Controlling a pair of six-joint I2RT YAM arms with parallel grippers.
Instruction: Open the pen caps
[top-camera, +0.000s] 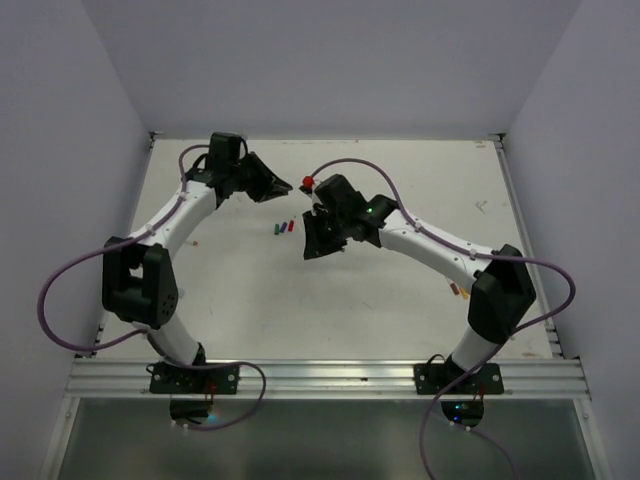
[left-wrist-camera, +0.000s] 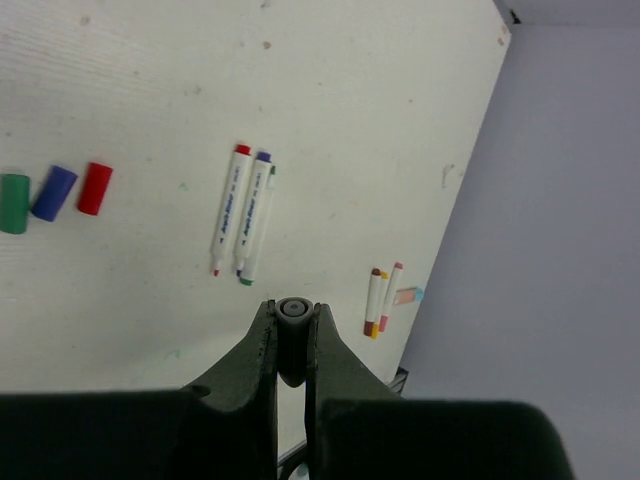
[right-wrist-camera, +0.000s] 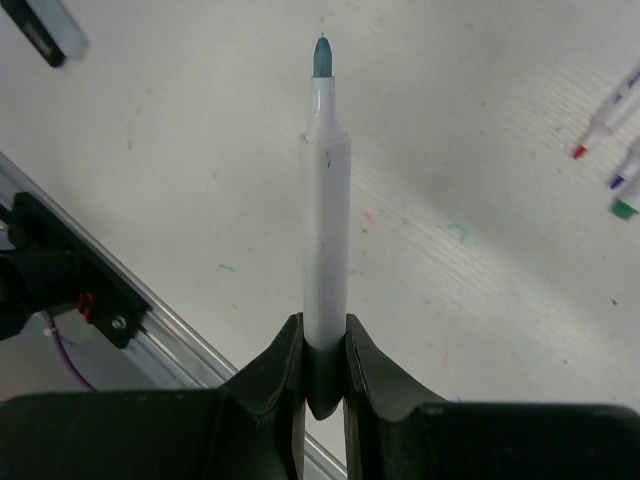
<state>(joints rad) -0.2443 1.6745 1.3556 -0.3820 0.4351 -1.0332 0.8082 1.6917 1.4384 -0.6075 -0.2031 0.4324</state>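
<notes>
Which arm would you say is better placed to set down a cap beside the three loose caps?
Left: the left gripper clamps a stubby cap, with the loose caps in view; the right gripper holds an uncapped pen.

You are working in a robotics lab test cell, as shown by the scuffed white flat tabletop (top-camera: 400, 300) boxed in by plain pale grey walls (top-camera: 340, 60), the silver aluminium extrusion rail (top-camera: 330, 378) along its near edge, and the purple cables (top-camera: 60, 290) looping off two bolted-down black-and-white robot arms (top-camera: 170, 230).
</notes>
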